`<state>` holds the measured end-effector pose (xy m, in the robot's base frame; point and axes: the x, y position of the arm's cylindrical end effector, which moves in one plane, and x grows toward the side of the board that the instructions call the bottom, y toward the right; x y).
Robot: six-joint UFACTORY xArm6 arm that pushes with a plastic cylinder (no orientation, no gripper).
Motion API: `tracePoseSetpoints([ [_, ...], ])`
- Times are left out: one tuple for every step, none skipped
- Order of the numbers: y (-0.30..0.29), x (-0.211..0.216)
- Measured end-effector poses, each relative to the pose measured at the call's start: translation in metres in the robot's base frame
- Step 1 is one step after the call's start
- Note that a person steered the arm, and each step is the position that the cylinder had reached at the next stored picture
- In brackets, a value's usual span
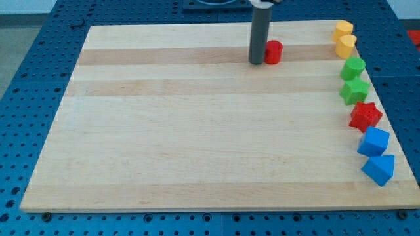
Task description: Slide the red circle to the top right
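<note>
Near the view's top, right of centre, we see the red circle (273,51), a short upright cylinder with no long axis. My tip (256,62) touches its left side; it carries no pincer. Other blocks line the wooden board (197,144) at its right edge.

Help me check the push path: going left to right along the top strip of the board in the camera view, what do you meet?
My tip at the dark rod's lower end → the red circle block, right beside the tip → two yellow blocks at the top right, the upper slightly left of the lower.
</note>
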<state>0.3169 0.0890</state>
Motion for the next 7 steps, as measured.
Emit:
tracePoseSetpoints([
  [0.019,0.000],
  [0.030,0.000],
  [0.034,-0.007],
  [0.044,-0.024],
  [0.064,-0.045],
  [0.076,-0.057],
  [0.076,-0.045],
])
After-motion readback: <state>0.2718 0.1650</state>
